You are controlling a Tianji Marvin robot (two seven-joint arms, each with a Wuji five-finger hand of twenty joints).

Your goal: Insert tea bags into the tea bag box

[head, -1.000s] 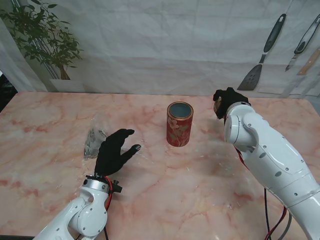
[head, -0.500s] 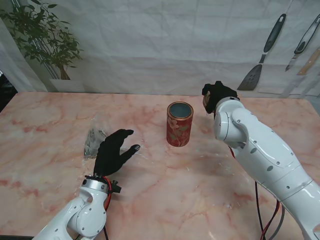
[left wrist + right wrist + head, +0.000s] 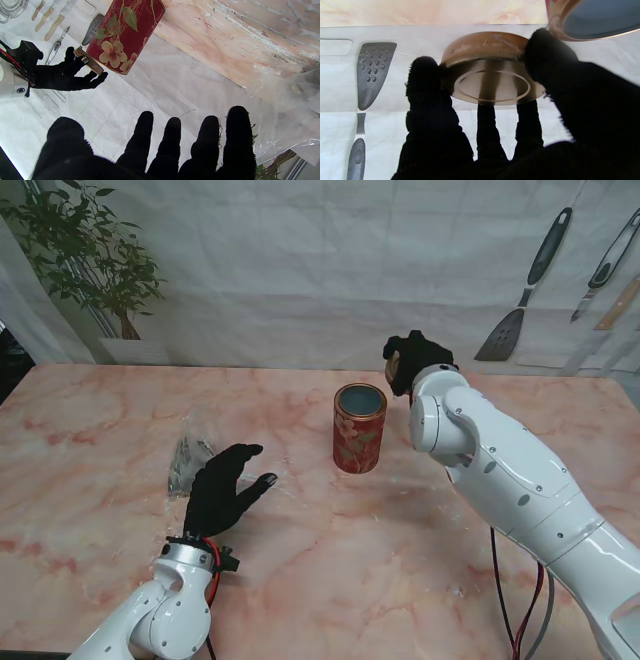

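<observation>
Fingers of the black-gloved left hand are spread and hold nothing, hovering near the pink marble table's left front. Just beyond lies a clear crinkled plastic bag of tea bags. Mid-table stands the open red floral cylindrical tin. Farther back, the right hand clamps its round gold metal lid near the tin's rim.

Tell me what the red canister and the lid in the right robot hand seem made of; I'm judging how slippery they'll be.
The red canister looks like tin or printed card with a slightly glossy floral wrap and gold rim; which one is unclear. The lid held by the right robot hand looks metal: its gold surface shows smooth, mirror-like reflections, so probably slick.
</observation>
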